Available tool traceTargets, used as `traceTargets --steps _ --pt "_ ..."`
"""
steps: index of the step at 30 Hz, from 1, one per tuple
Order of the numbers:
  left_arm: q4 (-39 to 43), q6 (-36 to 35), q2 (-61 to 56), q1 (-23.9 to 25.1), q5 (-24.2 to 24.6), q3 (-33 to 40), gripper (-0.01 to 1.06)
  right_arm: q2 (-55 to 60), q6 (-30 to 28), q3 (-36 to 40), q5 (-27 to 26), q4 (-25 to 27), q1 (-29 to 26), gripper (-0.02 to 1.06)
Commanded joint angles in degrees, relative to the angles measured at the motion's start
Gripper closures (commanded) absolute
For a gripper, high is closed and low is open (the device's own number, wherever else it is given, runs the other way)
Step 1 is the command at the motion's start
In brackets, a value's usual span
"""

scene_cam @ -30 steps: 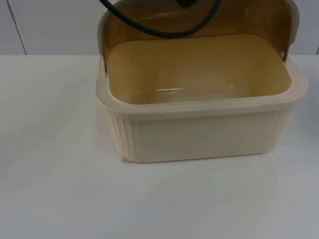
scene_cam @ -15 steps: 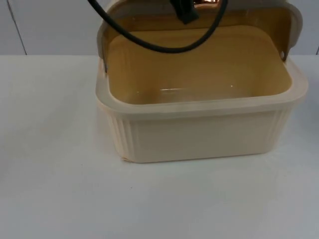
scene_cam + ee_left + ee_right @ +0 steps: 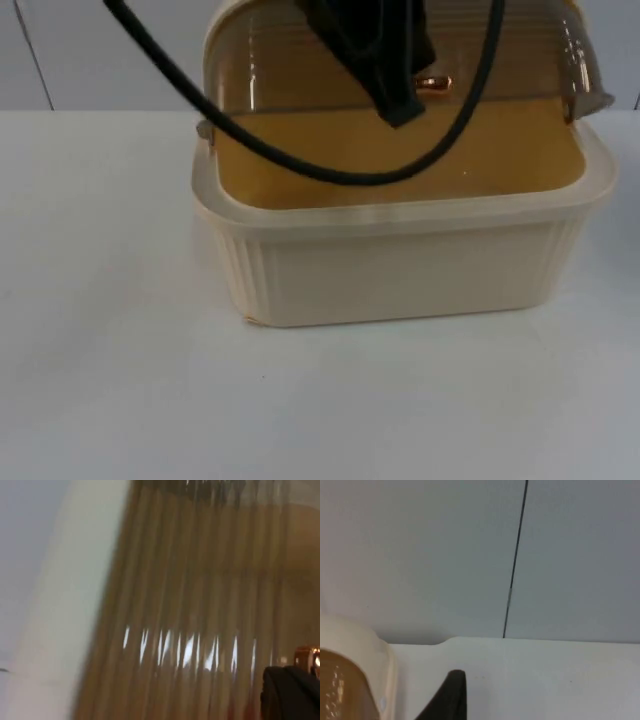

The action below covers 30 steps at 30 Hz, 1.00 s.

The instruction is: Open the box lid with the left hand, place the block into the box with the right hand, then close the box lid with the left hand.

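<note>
A cream ribbed box (image 3: 400,270) stands at the middle of the white table. Its translucent amber ribbed lid (image 3: 290,70) is hinged at the sides and hangs tilted partway over the opening. My left gripper (image 3: 400,100) reaches down from above and is shut beside the lid's copper knob (image 3: 434,84). In the left wrist view the ribbed lid (image 3: 190,605) is very close, with the knob (image 3: 307,657) beside my black fingertip (image 3: 290,695). My right gripper (image 3: 451,700) waits to the right of the box, whose cream rim (image 3: 377,665) and amber lid (image 3: 340,690) are at its side.
The grey partition wall (image 3: 100,50) rises just behind the box, with a dark seam (image 3: 512,580) in it. White table (image 3: 300,400) stretches in front of the box and to its left.
The left gripper has come down into view with the knob, and the lid has swung forward from upright to partway over the box. The box has stayed put.
</note>
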Motion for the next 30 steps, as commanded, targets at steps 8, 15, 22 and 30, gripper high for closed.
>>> traceTargets --steps 8,15,22,30 --pt "4.97 -5.55 -1.94 -4.17 -10.9 11.15 1.05 -0.32 0.43 -0.27 0.71 -2.82 3.48 -0.01" --pt "3.76 -5.8 -3.72 -4.8 -12.36 12.65 1.05 -0.32 0.65 -0.27 0.71 -2.82 3.48 -0.01" --pt "-6.97 -7.67 -14.46 -4.8 -15.49 12.65 1.05 -0.32 0.65 -0.27 0.71 -2.82 3.48 -0.01" --pt "-18.74 -9.4 -26.71 6.51 -18.66 12.65 1.05 -0.32 1.03 -0.27 0.71 -2.7 3.48 -0.01"
